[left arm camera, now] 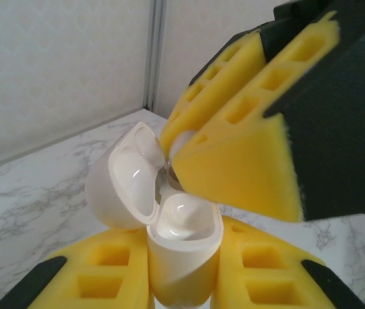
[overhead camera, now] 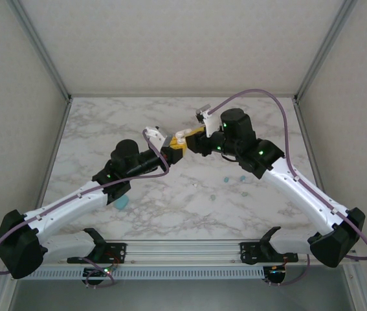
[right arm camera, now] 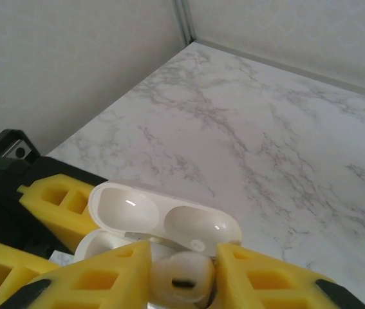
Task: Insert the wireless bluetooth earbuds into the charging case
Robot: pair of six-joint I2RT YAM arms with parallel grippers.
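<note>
A white earbud (right arm camera: 182, 277) sits pinched between the two yellow foam fingertips of the right gripper (right arm camera: 182, 286), with a pad pressed to each side and a small dark slot facing the wrist camera. In the left wrist view the same earbud (left arm camera: 183, 141) peeks out from the tip of the right gripper (left arm camera: 172, 149), which reaches in from above.

Just beneath those fingertips stands the charging case (left arm camera: 182, 257), white and rounded, with its lid swung open to the side away from the right fingers. The left gripper (left arm camera: 182, 286) is closed on the case body, one yellow finger on either flank, holding it upright with the mouth facing up. The earbud hangs right over that mouth, near the hinge. Whether it touches the rim cannot be told. From the right wrist, the case's open lid (right arm camera: 169, 222) lies just beyond the fingertips, its two glossy hollows showing.

From above, the left gripper (overhead camera: 175, 154) and right gripper (overhead camera: 193, 137) meet tip to tip over the middle of the marble table (overhead camera: 105, 123), with the case (overhead camera: 182, 136) between them.

Tiny pale blue specks are scattered on the marble nearer the arm bases than the right fingers, beside the right forearm. A light blue rounded case (overhead camera: 122, 203) lies well behind the left fingers, partly under the left arm.
</note>
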